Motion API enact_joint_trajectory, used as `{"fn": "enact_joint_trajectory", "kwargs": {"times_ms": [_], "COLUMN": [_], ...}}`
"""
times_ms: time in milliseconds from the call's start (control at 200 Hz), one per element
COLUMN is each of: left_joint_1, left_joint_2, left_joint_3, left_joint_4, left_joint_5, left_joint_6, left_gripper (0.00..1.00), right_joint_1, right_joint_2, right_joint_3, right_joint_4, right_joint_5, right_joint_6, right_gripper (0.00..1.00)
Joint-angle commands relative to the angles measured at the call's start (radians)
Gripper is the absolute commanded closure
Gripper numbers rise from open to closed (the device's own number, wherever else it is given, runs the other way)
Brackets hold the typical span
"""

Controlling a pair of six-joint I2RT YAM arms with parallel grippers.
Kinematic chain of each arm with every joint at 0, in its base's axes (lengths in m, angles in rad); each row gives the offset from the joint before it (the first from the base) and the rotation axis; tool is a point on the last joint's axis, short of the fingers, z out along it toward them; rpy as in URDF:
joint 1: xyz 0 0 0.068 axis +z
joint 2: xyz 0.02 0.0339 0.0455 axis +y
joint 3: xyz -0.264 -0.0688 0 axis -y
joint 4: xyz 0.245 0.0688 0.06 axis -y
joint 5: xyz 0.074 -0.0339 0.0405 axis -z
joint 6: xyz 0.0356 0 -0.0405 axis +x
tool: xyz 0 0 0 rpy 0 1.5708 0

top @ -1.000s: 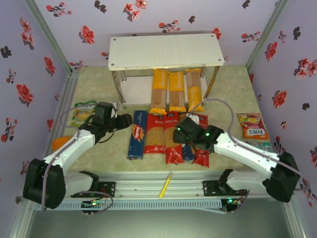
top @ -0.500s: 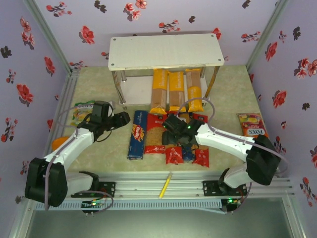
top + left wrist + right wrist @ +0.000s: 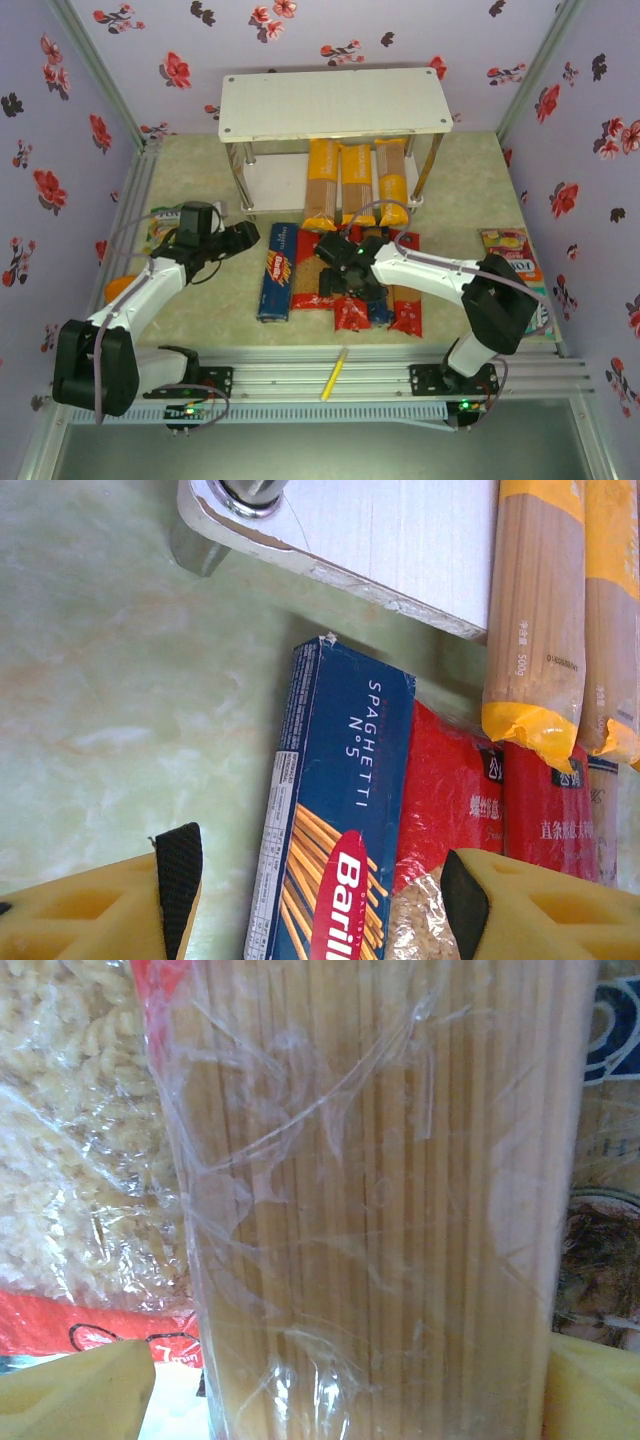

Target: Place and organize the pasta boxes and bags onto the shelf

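The white two-tier shelf [image 3: 335, 100] stands at the back, with three yellow-orange spaghetti bags [image 3: 357, 180] on its lower tier. In front lie the dark-blue box [image 3: 277, 272], a wide red bag [image 3: 308, 285], a red-ended spaghetti bag [image 3: 351, 312], a blue-ended bag [image 3: 378, 308] and another red-ended bag [image 3: 406, 310]. My left gripper [image 3: 240, 238] is part open in the air just left of the box's far end [image 3: 345, 810]. My right gripper [image 3: 340, 262] hangs open, close over a clear spaghetti bag [image 3: 380, 1210].
A green sweets packet [image 3: 165, 225] lies left of my left arm, and an orange object [image 3: 120, 288] lies beside it. A FOXS packet [image 3: 510, 250] is at the right. A yellow pen [image 3: 334, 374] rests on the front rail. Flowered walls close three sides.
My right arm has swung left across the floor bags, over the red-ended spaghetti bag. My left gripper has shifted slightly back and left. Both jaws have opened wider.
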Motion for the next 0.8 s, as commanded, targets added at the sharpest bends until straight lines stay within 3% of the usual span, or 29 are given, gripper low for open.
{"fn": "enact_joint_trajectory", "kwargs": {"times_ms": [0,125,320,530,795], "left_joint_1": [0.016,0.024,0.031,0.035,0.052], "left_joint_2": [0.012,0.019,0.031,0.034,0.050], "left_joint_3": [-0.007,-0.005,-0.002,0.006,0.059], "left_joint_4": [0.017,0.023,0.038,0.043,0.026], "left_joint_5": [0.026,0.033,0.050,0.060,0.069], "left_joint_6": [-0.007,-0.005,-0.007,-0.007,0.023], "left_gripper": [0.34,0.34,0.36,0.38,0.39], "right_joint_1": [0.007,0.008,0.007,0.014,0.051], "right_joint_2": [0.034,0.037,0.029,-0.023,-0.134], "right_joint_3": [0.012,-0.008,-0.031,-0.020,0.037], "right_joint_4": [-0.054,-0.043,-0.029,-0.056,-0.185], "right_joint_5": [0.005,-0.006,-0.036,-0.052,-0.093], "right_joint_6": [0.014,0.017,0.022,0.021,-0.008], "right_gripper": [0.15,0.32,0.71,1.00,1.00]}}
